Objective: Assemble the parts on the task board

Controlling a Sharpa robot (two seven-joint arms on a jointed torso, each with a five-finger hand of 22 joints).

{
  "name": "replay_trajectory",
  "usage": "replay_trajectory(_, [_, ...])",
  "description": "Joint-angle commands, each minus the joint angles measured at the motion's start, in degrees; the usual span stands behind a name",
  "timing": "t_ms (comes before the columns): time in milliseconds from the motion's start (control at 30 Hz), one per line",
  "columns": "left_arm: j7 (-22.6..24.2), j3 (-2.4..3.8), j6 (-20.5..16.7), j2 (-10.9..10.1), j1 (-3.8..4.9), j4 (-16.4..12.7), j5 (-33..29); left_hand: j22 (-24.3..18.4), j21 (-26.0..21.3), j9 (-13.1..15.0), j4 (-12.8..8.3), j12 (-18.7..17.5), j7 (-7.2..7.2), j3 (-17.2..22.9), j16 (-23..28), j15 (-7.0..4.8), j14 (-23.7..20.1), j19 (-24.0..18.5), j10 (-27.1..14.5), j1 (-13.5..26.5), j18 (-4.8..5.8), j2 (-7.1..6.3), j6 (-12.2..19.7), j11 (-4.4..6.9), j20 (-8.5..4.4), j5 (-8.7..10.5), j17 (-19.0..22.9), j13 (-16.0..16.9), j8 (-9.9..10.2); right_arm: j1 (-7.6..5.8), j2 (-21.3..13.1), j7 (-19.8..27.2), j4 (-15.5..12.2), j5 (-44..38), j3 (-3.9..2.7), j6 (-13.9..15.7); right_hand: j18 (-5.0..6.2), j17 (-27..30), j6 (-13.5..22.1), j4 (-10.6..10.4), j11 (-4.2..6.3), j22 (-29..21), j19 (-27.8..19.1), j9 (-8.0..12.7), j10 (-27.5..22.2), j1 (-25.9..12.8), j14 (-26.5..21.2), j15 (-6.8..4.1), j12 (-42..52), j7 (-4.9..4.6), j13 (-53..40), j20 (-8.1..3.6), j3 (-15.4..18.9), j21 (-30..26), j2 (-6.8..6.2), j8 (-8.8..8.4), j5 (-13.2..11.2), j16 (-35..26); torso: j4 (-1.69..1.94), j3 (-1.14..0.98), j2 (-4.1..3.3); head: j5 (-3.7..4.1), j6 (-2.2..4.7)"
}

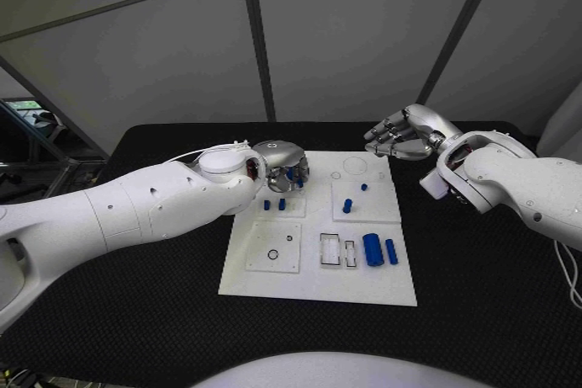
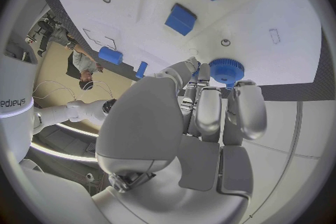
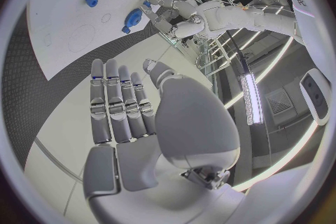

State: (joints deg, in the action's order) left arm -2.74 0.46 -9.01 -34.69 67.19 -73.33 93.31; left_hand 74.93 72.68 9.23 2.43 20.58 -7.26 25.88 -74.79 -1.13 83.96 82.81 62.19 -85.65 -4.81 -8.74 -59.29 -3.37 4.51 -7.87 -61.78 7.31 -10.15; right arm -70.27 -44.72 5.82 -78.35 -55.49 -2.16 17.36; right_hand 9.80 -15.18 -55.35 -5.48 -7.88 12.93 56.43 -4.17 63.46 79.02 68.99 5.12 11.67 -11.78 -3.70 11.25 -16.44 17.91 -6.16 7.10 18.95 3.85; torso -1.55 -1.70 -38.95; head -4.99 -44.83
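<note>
The white task board (image 1: 318, 279) lies in the middle of the black table. My left hand (image 1: 277, 164) hovers over the board's far left corner and pinches a small blue part at its fingertips, beside a blue toothed wheel (image 2: 226, 71); the right wrist view shows the same wheel (image 3: 133, 15) beside that hand (image 3: 162, 10). My right hand (image 1: 406, 132) is raised past the board's far right corner with its fingers (image 3: 119, 101) stretched out and nothing in them. Two short blue pegs (image 1: 274, 205) stand near the left hand. Two more pegs (image 1: 347, 206) stand mid-board. A thick blue cylinder (image 1: 373, 249) and a thinner one (image 1: 390, 252) lie toward the front right.
The board has a rectangular slot (image 1: 330, 249), a small round hole (image 1: 273, 254) in its front left plate, and circle outlines (image 1: 354, 163) at the far edge. Black table (image 1: 134, 321) surrounds the board on all sides.
</note>
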Motion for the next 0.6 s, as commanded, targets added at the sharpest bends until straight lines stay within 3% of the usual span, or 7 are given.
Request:
replay_trajectory(33, [0.6,0.86,-1.6,-0.6,-0.03,-0.9,-1.0,2.1,0.1,-0.1,0.1,-0.4,-0.05,0.4,-0.2,0.18,-0.1,0.0,0.3,0.8,0.79,0.03,-0.5,-0.18,0.18,0.18,0.1,-0.1,0.3,-0.09,0.1,0.6,0.1,-0.1,-0.03,0.1,0.61,0.1,-0.1,0.3,-0.12,-0.1,0.4,0.0,0.0,0.2,0.0,0.14,0.0,-0.12,0.1,0.1,0.0,-0.3,0.3,-0.09,0.2,-0.1,0.01,0.0,-0.01,-0.12,0.11])
replay_trajectory(100, [0.5,1.58,-1.7,-1.2,-0.1,-1.6,-1.3,2.1,0.1,-0.1,0.1,-0.4,-0.06,0.4,-0.2,0.19,-0.1,0.0,0.3,0.8,0.78,0.01,-0.5,-0.19,0.18,0.18,0.1,-0.1,0.3,-0.09,0.0,0.6,0.1,-0.1,-0.03,0.1,0.61,0.1,-0.1,0.3,-0.12,-0.1,0.4,0.0,0.0,0.2,0.0,0.14,0.0,-0.12,0.1,0.1,0.0,-0.3,0.3,-0.09,0.2,-0.1,-0.02,0.01,-0.02,-0.13,0.17])
replay_trajectory(267, [0.0,2.61,-0.8,-3.2,-0.19,-3.5,-2.2,2.1,0.1,-0.1,0.1,-0.6,-0.08,0.4,-0.2,0.21,-0.1,-0.1,0.3,1.0,0.77,-0.04,-0.5,-0.22,0.2,0.18,0.1,-0.1,0.4,-0.09,0.0,0.6,0.2,-0.1,-0.03,0.1,0.61,0.1,-0.1,0.3,-0.12,-0.1,0.4,0.0,0.0,0.2,0.0,0.14,0.0,-0.12,0.1,0.1,0.0,-0.3,0.3,-0.09,0.2,-0.1,-0.02,-0.02,0.01,-0.22,0.18])
replay_trajectory(500, [-0.8,2.94,0.4,-6.1,-0.52,-4.6,-3.1,2.1,0.1,-0.2,0.1,-0.8,-0.1,0.4,-0.2,0.25,-0.2,-0.1,0.3,1.3,0.78,-0.14,-0.5,-0.27,0.24,0.18,0.2,-0.1,0.5,-0.09,-0.1,0.5,0.2,-0.1,-0.03,0.1,0.61,0.1,-0.1,0.3,-0.12,-0.1,0.4,0.0,0.0,0.2,0.0,0.14,0.0,-0.12,0.1,0.1,0.0,-0.3,0.3,-0.09,0.2,-0.1,0.12,-0.07,0.02,-0.48,0.08])
replay_trajectory(600, [-1.1,2.97,0.6,-7.2,-0.86,-4.9,-3.3,2.1,0.1,-0.2,0.1,-0.9,-0.11,0.4,-0.2,0.26,-0.2,-0.1,0.3,1.3,0.77,-0.17,-0.5,-0.28,0.25,0.19,0.2,-0.1,0.6,-0.09,-0.1,0.5,0.2,-0.1,-0.03,0.1,0.61,0.1,-0.1,0.3,-0.12,-0.1,0.4,0.0,0.0,0.2,0.0,0.14,0.0,-0.12,0.1,0.1,0.0,-0.3,0.3,-0.09,0.2,-0.1,0.0,-0.04,-0.03,-0.68,0.06])
